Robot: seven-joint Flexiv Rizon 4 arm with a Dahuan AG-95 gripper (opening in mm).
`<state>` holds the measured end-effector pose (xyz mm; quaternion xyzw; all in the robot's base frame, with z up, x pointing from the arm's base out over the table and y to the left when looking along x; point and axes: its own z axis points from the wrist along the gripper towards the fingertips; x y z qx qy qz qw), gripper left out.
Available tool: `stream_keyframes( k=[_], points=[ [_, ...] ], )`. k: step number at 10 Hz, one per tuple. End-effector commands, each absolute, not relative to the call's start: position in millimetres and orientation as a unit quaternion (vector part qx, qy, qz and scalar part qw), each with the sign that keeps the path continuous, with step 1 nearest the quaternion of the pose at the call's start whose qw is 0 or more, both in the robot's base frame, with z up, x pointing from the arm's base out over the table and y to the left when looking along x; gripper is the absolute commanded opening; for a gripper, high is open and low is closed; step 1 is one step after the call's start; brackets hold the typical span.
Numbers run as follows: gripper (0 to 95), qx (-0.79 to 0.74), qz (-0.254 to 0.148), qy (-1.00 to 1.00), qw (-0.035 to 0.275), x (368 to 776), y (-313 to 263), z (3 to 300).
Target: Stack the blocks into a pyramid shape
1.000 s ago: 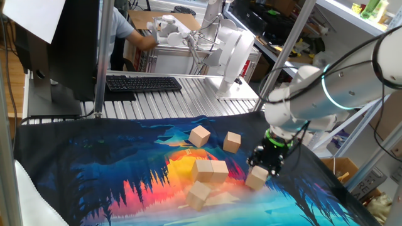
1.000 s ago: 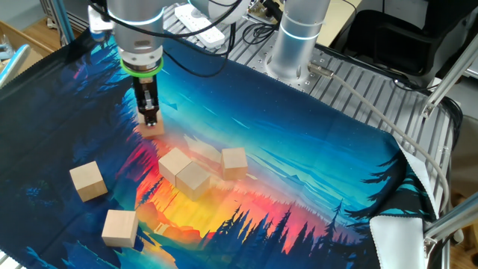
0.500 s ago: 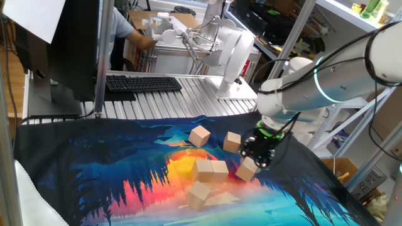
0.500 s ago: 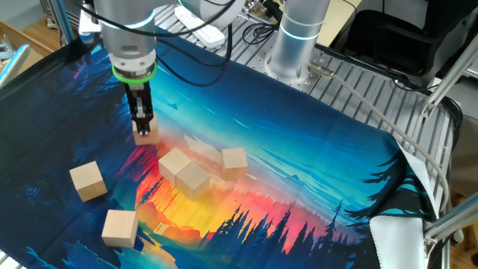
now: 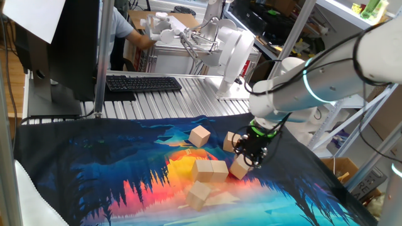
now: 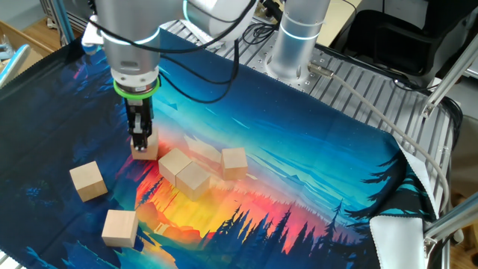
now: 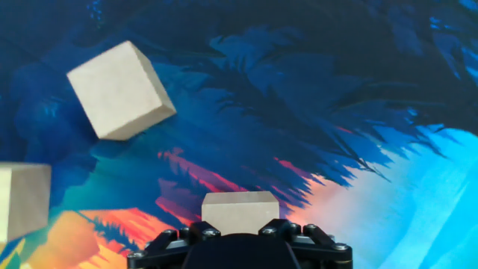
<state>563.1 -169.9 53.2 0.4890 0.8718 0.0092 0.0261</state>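
Hand view: end effector [image 7: 239, 237] pointing down at the mat, its jaws pinching one tan wooden block, the held block [image 7: 240, 212], whose top face shows just ahead of the black housing. A second cube, the tilted block [image 7: 119, 90], lies on the mat [image 7: 336, 112] up and to the left, well apart. The edge of a third cube [image 7: 22, 200] shows at the left border.

One fixed view: end effector [image 5: 250, 154] low over the printed mat [image 5: 94, 169], with the held block [image 5: 240, 167] under its tip, just to the right of a touching pair of cubes, the paired blocks [image 5: 210, 170]. Whether the held block rests on the mat cannot be told. One cube [image 5: 199, 135] sits behind the pair; another [image 5: 230, 140] shows partly behind the end effector; a further cube [image 5: 198, 193] lies in front of the pair.

Other fixed view: end effector [image 6: 140, 143] closed on the held block [image 6: 145, 151], just beside the paired blocks [image 6: 184, 172]. A single cube [image 6: 234, 162] stands just beside the pair on its far side. Two loose cubes lie apart toward the near edge, one [image 6: 87, 181] at left, one [image 6: 120, 227] lower.

Background: a keyboard [image 5: 143, 83] on the ribbed metal surface [image 5: 169, 100].
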Motion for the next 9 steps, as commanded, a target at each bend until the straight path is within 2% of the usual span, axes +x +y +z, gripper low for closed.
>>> stream_keyframes(
  k=[1, 9],
  points=[
    [0.0, 0.538, 0.002, 0.842, 0.037, 567, -171, 50],
    [0.0, 0.628, -0.034, 0.777, 0.026, 562, -158, 54]
  ],
)
